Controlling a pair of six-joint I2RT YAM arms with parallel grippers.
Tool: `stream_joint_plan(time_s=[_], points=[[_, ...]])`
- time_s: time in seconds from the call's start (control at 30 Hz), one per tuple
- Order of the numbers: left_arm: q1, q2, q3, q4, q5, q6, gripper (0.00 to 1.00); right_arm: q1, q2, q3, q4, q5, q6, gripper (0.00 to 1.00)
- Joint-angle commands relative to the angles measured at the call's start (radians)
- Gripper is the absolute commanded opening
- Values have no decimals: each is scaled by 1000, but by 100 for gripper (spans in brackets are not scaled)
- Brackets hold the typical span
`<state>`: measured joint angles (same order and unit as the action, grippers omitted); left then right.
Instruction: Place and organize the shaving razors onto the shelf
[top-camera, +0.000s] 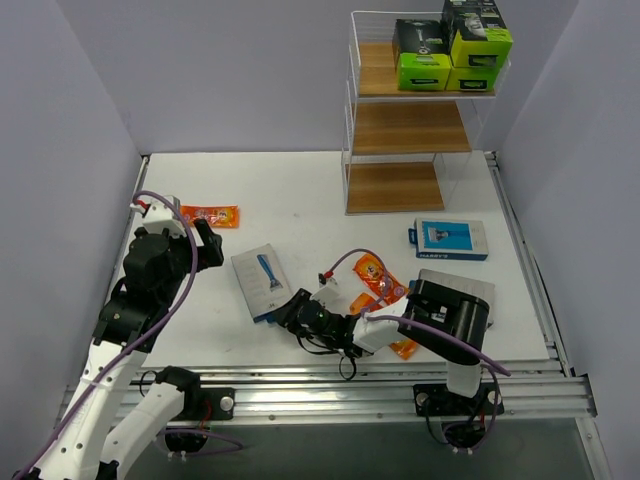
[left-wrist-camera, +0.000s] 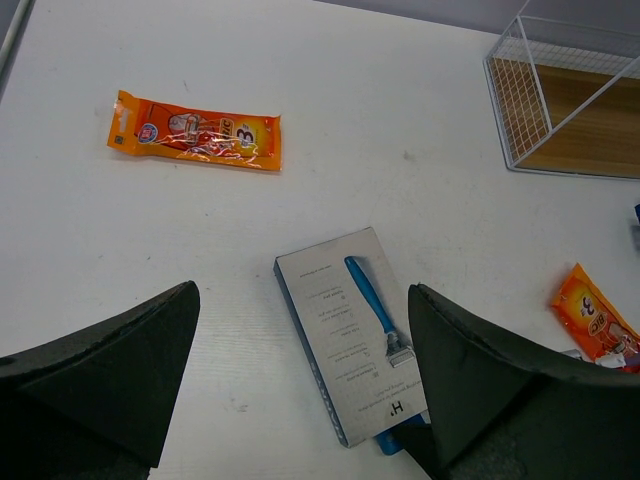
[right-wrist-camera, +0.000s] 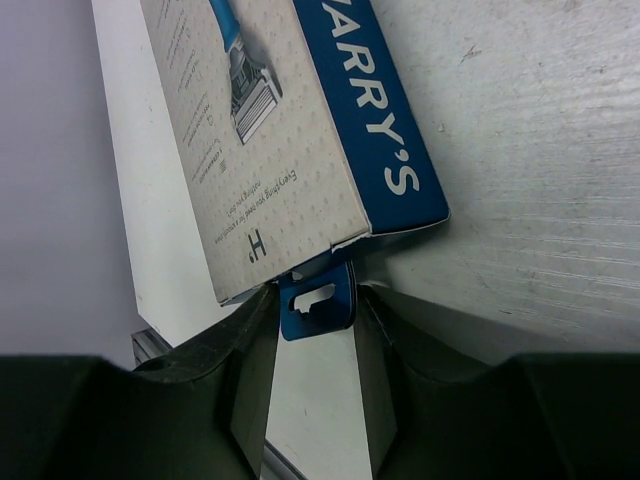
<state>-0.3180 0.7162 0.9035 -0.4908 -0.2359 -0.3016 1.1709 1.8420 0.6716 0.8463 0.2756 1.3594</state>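
White bench (top-camera: 300, 190) between grey walls: a flat grey card box showing a blue razor (top-camera: 262, 281) lies face-up, well apart from the three-tier wooden shelf (top-camera: 410, 128). Right fingers (right-wrist-camera: 250, 350) flank its blue hang tab (right-wrist-camera: 316, 303); contact cannot be confirmed. Left fingers (left-wrist-camera: 110, 360) are spread, empty. Gripping past the tab, onto the card, should limit swinging.

Right pincer (top-camera: 284, 311) at razor card (top-camera: 262, 282), boxes (top-camera: 452, 52) shelved

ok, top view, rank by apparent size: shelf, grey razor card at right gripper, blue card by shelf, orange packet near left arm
1. shelf
2. grey razor card and blue card, too alike to rank
3. orange packet
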Motion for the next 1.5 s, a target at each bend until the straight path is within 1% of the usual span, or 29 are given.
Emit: stream_joint_plan(time_s=[0.0,0.07,0.33,0.4,0.43,0.53,0.77,1.1,1.23,1.3,1.33,1.43,1.47], points=[[-6,-4,20,8,-8,10,95,-5,23,20,19,28,14,32],[-9,-3,20,8,-8,10,94,-5,29,20,22,31,18,31],[-16,-1,20,8,-8,12,94,-8,31,23,36,40,37,20],[-18,-1,20,8,-8,10,94,-10,30,22,37,42,38,19],[-20,0,20,6,-13,12,94,-13,28,22,36,46,40,12],[-20,2,21,1,-29,12,94,-17,17,14,34,53,46,0],[-20,6,21,0,-37,12,95,-36,-43,-23,48,53,38,0],[-20,5,15,6,-31,10,94,-65,-208,-118,28,73,9,0],[-20,3,14,9,-31,10,94,-92,-305,-176,28,62,-38,0],[-20,3,12,9,-34,10,94,-106,-345,-210,4,51,-55,0],[-20,5,12,9,-36,12,94,-120,-390,-222,-4,44,-68,0],[-20,8,12,9,-36,12,94,-139,-502,-260,-82,43,-91,0],[-20,8,12,11,-31,12,94,-157,-530,-270,-134,39,-112,0]])
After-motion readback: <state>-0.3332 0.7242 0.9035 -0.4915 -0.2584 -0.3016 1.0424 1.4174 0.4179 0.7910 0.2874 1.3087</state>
